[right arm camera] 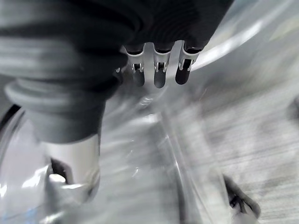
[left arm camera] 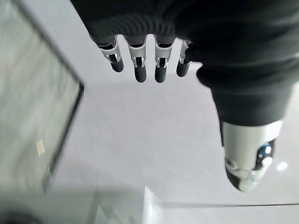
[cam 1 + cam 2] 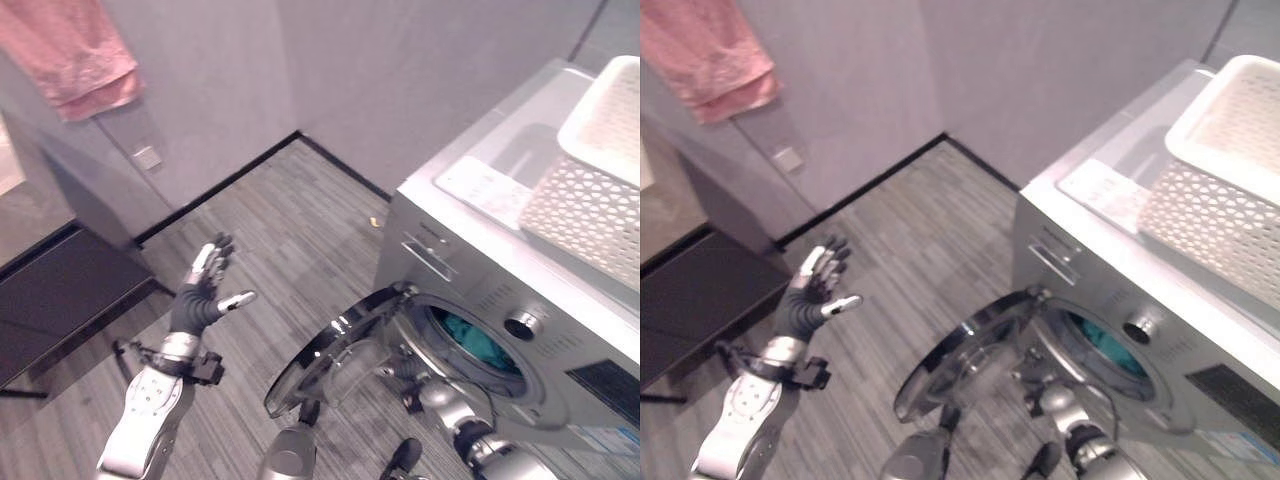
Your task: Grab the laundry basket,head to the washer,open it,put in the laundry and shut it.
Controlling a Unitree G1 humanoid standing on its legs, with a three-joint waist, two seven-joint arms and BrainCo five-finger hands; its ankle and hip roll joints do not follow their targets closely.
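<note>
The silver washer [image 3: 560, 290] stands at the right with its round glass door [image 3: 330, 360] swung out over the floor. Teal laundry [image 3: 480, 340] lies inside the drum. A white perforated laundry basket [image 3: 590, 200] sits on top of the washer. My right hand [image 3: 405, 372] is low between the door and the drum opening, its straight fingers [image 1: 159, 74] against the inner side of the glass [image 1: 140, 154]. My left hand [image 3: 200, 295] is raised over the floor to the left of the door, open and holding nothing, with its fingers [image 2: 140, 60] spread.
A pink towel [image 3: 70, 50] hangs on the wall at the upper left above a wall socket [image 3: 147, 157]. A dark low bench [image 3: 60, 300] stands at the left. A small scrap [image 3: 375, 221] lies on the wood-pattern floor near the washer's corner.
</note>
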